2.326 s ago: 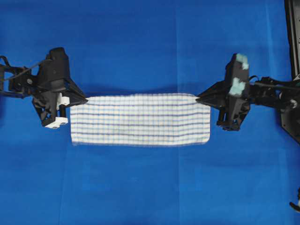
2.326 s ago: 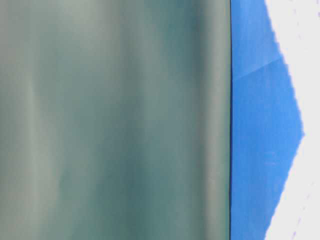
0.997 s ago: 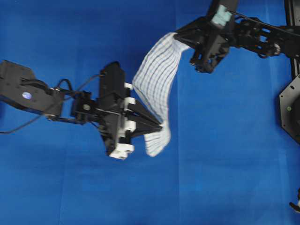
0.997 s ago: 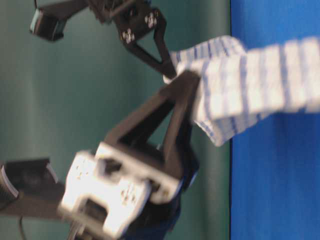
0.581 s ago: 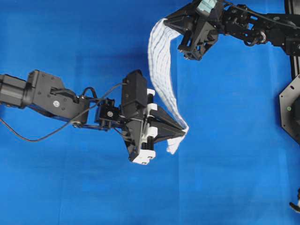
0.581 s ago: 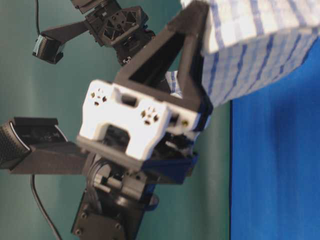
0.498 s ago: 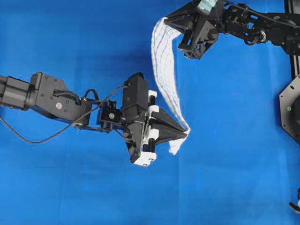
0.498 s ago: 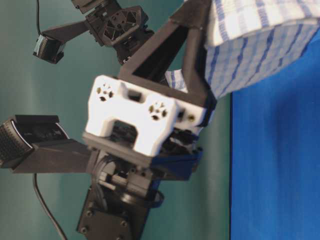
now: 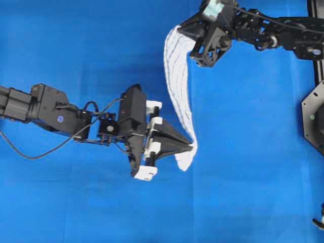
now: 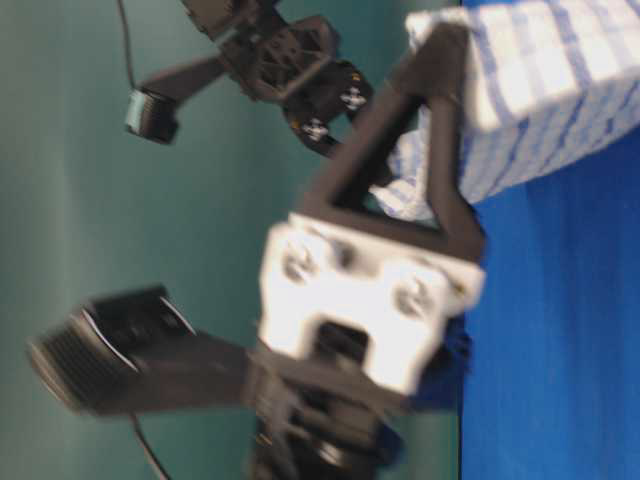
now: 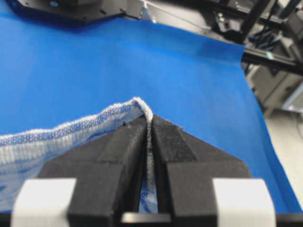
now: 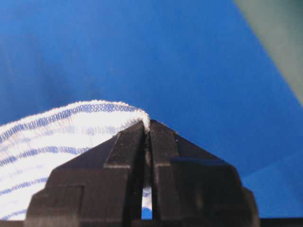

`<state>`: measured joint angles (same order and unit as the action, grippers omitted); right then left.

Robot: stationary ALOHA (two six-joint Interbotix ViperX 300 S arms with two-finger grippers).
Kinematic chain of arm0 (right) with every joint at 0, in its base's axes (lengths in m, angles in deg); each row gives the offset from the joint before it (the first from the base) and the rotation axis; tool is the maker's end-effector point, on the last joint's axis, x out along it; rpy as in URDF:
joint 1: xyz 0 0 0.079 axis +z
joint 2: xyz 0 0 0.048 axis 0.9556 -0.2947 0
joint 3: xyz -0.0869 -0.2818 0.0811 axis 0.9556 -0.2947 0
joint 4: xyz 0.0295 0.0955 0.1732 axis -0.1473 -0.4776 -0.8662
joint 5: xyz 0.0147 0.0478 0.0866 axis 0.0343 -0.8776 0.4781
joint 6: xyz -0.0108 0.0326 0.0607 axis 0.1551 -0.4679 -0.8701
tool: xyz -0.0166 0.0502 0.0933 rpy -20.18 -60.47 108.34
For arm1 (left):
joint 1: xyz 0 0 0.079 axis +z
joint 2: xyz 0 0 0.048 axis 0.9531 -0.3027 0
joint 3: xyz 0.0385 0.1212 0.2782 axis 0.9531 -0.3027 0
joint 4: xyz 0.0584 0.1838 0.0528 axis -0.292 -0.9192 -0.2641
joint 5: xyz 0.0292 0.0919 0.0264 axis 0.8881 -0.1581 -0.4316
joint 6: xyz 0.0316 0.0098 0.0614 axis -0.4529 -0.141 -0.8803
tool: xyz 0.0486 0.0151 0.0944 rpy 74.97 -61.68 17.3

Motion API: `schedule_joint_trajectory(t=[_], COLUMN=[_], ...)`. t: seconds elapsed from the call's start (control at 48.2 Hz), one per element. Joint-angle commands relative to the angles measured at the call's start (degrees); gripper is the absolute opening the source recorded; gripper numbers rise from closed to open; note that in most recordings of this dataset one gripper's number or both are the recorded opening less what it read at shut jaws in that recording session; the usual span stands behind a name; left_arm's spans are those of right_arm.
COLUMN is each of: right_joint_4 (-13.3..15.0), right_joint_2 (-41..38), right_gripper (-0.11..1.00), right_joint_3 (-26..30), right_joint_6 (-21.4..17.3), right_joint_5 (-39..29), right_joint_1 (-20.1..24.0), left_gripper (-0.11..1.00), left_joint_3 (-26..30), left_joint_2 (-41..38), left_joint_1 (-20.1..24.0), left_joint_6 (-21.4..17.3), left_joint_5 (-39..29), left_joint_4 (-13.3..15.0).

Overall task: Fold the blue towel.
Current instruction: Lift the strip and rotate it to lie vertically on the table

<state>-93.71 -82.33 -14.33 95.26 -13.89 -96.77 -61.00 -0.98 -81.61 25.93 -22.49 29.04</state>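
Note:
The blue towel [image 9: 178, 86], white with thin blue stripes, hangs in the air as a narrow band between my two grippers. My left gripper [image 9: 191, 146] is shut on its lower end near the middle of the table; that edge shows pinched in the left wrist view [image 11: 142, 106]. My right gripper [image 9: 180, 28] is shut on its upper end at the top of the overhead view; the pinched edge shows in the right wrist view [image 12: 144, 118]. In the table-level view the towel [image 10: 540, 90] hangs at the upper right, behind my left gripper's fingers [image 10: 440, 130].
A plain blue cloth [image 9: 76, 61] covers the table. A black frame and an arm base [image 9: 314, 116] stand at the right edge. The left arm [image 9: 45, 109] stretches in from the left. A green backdrop [image 10: 120, 200] fills the table-level view's left.
Both grippers lifted the towel off the table, where it lay flat, and turned it to hang top to bottom. In the last half second my left gripper drew slightly left.

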Motion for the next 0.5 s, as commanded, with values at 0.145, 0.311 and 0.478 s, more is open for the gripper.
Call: schedule_joint_trajectory(t=[0.145, 0.311, 0.478], right_joint_4=[0.6, 1.3, 1.4], right_joint_2=[-4.0, -7.1, -10.1], right_gripper=[-0.05, -0.05, -0.05], right_joint_3=[5.6, 9.3, 12.5], right_joint_6=[0.0, 0.0, 0.0], right_joint_5=[0.2, -1.3, -3.9], right_joint_1=[-0.2, -0.2, 0.0], left_gripper=[0.03, 0.03, 0.03], left_joint_3=[-4.0, -6.2, -9.1], left_joint_2=[0.1, 0.4, 1.2], left_joint_1=[-1.3, -1.9, -2.0], left_joint_6=[-0.1, 0.5, 0.9], left_joint_5=[7.9, 7.8, 7.8], left_joint_4=[0.6, 1.1, 3.6])
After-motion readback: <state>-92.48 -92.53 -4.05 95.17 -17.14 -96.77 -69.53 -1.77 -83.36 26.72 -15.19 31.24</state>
